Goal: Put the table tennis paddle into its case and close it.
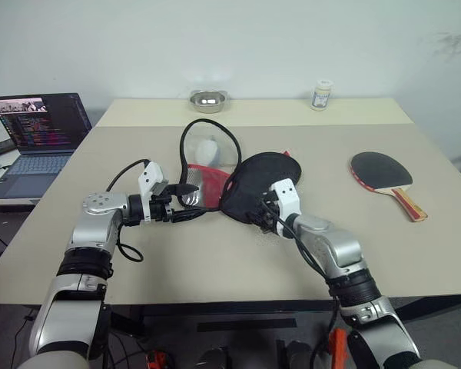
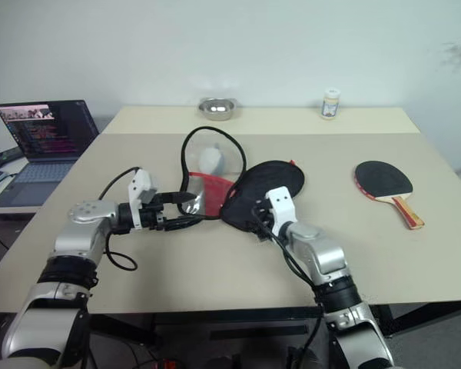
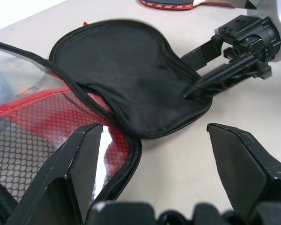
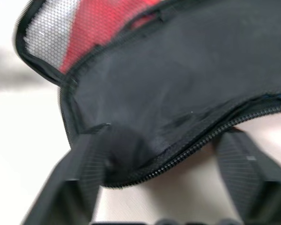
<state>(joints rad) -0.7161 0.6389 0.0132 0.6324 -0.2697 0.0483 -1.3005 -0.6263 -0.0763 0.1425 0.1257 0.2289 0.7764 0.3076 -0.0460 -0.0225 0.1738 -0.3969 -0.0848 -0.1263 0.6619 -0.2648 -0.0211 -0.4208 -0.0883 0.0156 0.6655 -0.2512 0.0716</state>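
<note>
While case (image 1: 242, 181) lies unzipped mid-surface, paddle (image 1: 384, 175) rests well apart to its right, face up. Left wrist view: left gripper (image 3: 154, 140) fingers spread wide, empty, just beside red mesh half. Right wrist view: right gripper (image 4: 161, 154) fingers part-open, straddling black flap's zipper rim; grip cannot tell.

- Beige table (image 1: 215, 261) across the middle, with a second tabletop (image 1: 253, 113) butted on at twelve o'clock.
- Plain white wall (image 1: 230, 46) behind, scuffed dark at two o'clock.
- Open laptop (image 1: 38, 134) on a side desk at nine o'clock, screen lit.
</note>
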